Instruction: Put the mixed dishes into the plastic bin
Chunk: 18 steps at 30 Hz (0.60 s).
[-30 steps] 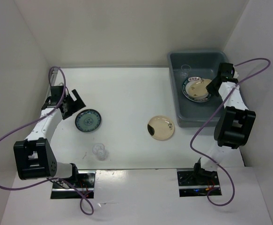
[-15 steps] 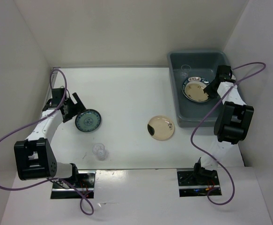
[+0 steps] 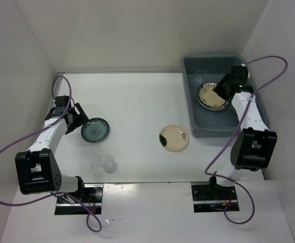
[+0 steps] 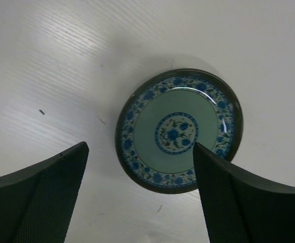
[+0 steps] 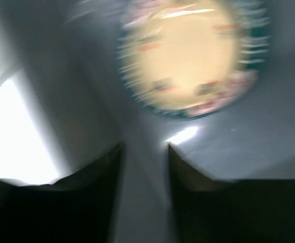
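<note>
The grey-blue plastic bin (image 3: 214,57) stands at the far right. In it lie a cream plate on a white plate with a teal-and-red rim (image 3: 210,97) and a clear cup (image 3: 199,76). My right gripper (image 3: 222,90) hangs inside the bin over that plate's right edge. In the blurred right wrist view the plate (image 5: 187,55) lies ahead of the gripper (image 5: 143,149), which is open and empty. The small teal patterned plate (image 3: 95,130) lies flat at the left. My left gripper (image 3: 76,117) is open beside it, with the plate (image 4: 180,130) just ahead of the gripper (image 4: 139,147), untouched.
A small cream plate (image 3: 174,137) with a dark mark lies on the table left of the bin's near corner. A clear cup (image 3: 108,163) stands near the front, below the teal plate. White walls close in the left, back and right sides.
My right gripper has swung from the bin's right wall leftward, over the plate in the bin. My left gripper has shifted slightly down toward the teal plate. The cream plate in the bin has settled onto the rimmed plate; the other dishes have not moved.
</note>
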Each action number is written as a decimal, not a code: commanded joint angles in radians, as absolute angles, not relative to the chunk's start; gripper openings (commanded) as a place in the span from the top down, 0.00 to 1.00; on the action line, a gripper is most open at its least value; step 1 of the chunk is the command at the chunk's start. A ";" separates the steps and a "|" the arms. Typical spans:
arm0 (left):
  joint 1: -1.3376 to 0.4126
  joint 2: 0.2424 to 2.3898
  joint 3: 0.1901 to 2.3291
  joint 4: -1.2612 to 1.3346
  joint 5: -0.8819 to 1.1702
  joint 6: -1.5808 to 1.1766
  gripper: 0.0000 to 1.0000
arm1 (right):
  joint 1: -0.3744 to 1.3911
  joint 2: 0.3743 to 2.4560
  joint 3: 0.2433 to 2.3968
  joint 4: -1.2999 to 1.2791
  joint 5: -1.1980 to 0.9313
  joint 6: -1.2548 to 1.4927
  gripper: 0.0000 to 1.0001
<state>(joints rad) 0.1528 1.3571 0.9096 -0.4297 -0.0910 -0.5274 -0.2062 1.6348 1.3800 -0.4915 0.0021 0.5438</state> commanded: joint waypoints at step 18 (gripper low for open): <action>0.222 1.613 0.931 -0.561 -0.253 -0.598 1.00 | 0.402 1.713 1.483 -0.410 -0.276 0.512 0.55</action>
<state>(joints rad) 0.2195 1.5494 0.9096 -0.5289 -0.2462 -0.5861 0.3851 1.7264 1.4281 -0.4572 -0.2440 0.5079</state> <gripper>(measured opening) 0.001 0.449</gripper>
